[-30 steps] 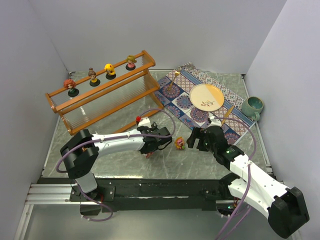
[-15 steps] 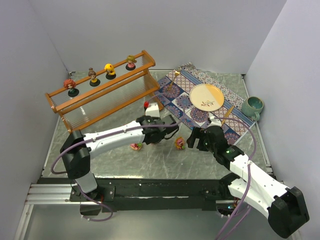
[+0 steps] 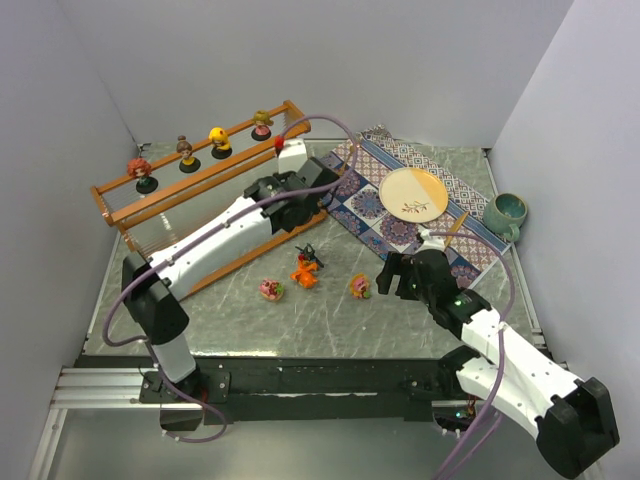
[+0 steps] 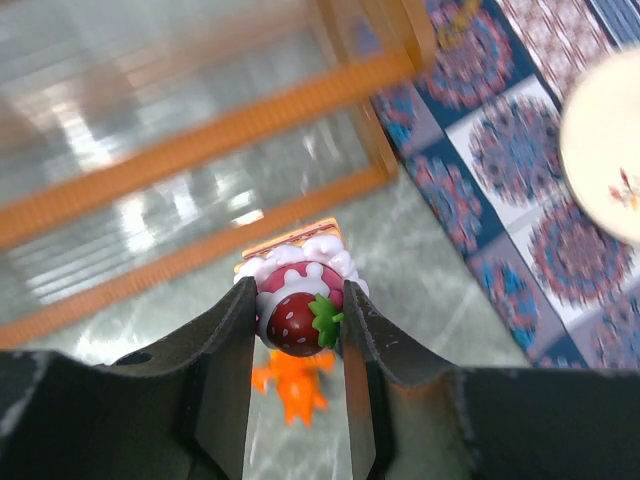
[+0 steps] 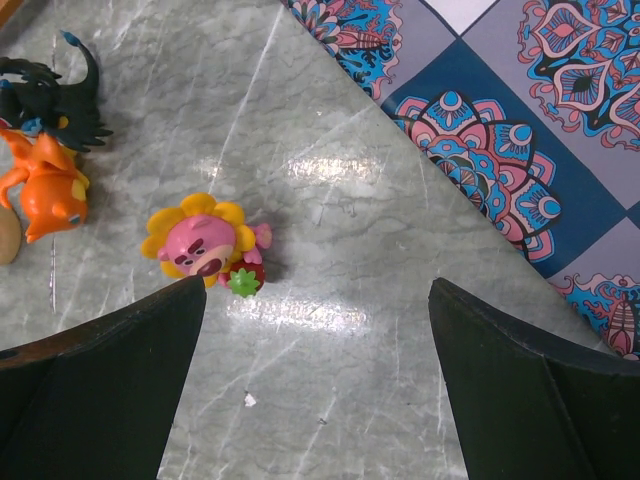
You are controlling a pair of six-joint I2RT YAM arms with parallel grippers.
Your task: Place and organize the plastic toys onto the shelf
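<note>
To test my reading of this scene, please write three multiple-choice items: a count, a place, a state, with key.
1. How many big-headed dolls on round black bases stand on the wooden three-tier shelf? A two B four C six
2. Where lies the orange plastic figurine? A on that shelf B on the grey marbled table beside the black spiky figurine C between dolls
3. The left gripper is: A open, empty B shut on the red strawberry toy with white cream C unseen
Key: 1B, four along the top rail; 2B, bare table under it; 3B, both fingers press the toy.
</note>
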